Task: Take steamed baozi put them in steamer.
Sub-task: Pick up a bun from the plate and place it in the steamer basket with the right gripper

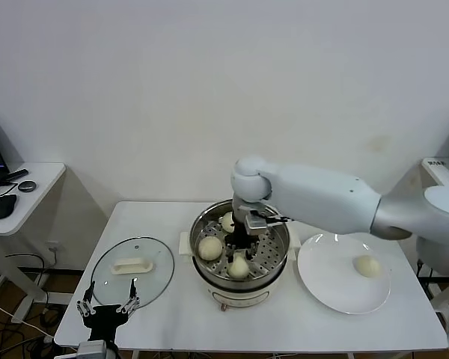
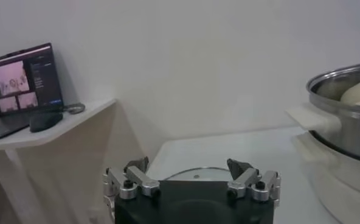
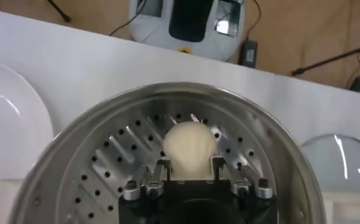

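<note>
The steamer (image 1: pixel 202 273) stands mid-table with three steamed baozi on its perforated tray: one at the back (image 1: pixel 228 221), one on the left (image 1: pixel 209 248), one at the front (image 1: pixel 239 267). My right gripper (image 1: pixel 241 250) reaches down into the pot. In the right wrist view its fingers (image 3: pixel 163 164) press both sides of the front baozi (image 3: pixel 189 146), which rests on the tray inside the steamer's rim (image 3: pixel 168 91). A fourth baozi (image 1: pixel 368 265) lies on the white plate (image 1: pixel 322 284). My left gripper (image 1: pixel 107 307) hangs open and empty at the table's front left.
A glass lid (image 1: pixel 131 273) with a white handle lies left of the steamer, just beyond the left gripper (image 2: pixel 189 170). The pot's wall (image 2: pixel 344 122) shows in the left wrist view. A side desk (image 1: pixel 26 187) with a laptop stands far left.
</note>
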Available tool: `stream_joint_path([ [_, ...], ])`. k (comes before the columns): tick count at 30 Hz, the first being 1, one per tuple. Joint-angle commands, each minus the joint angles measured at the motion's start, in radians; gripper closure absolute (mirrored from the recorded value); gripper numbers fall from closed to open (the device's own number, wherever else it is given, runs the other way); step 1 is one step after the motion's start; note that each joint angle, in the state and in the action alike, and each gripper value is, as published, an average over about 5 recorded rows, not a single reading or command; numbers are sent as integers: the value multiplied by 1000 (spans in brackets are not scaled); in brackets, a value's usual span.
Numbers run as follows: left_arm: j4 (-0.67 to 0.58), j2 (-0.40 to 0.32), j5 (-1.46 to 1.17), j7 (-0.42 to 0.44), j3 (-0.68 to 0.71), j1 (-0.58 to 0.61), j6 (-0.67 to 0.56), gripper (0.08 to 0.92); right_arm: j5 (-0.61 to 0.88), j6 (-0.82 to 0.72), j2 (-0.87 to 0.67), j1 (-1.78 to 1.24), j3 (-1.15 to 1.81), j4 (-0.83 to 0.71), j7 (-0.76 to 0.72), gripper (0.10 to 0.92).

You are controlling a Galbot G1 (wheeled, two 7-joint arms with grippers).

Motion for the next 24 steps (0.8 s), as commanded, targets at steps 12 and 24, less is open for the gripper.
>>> stream_joint_path([
  [12, 6, 3, 0, 4, 4, -6, 2, 177, 37, -33, -5, 41, 56, -1, -5, 345],
  [24, 5, 15, -4, 14, 4, -11, 6, 177, 237, -779, -372, 177, 199, 42, 130, 203],
])
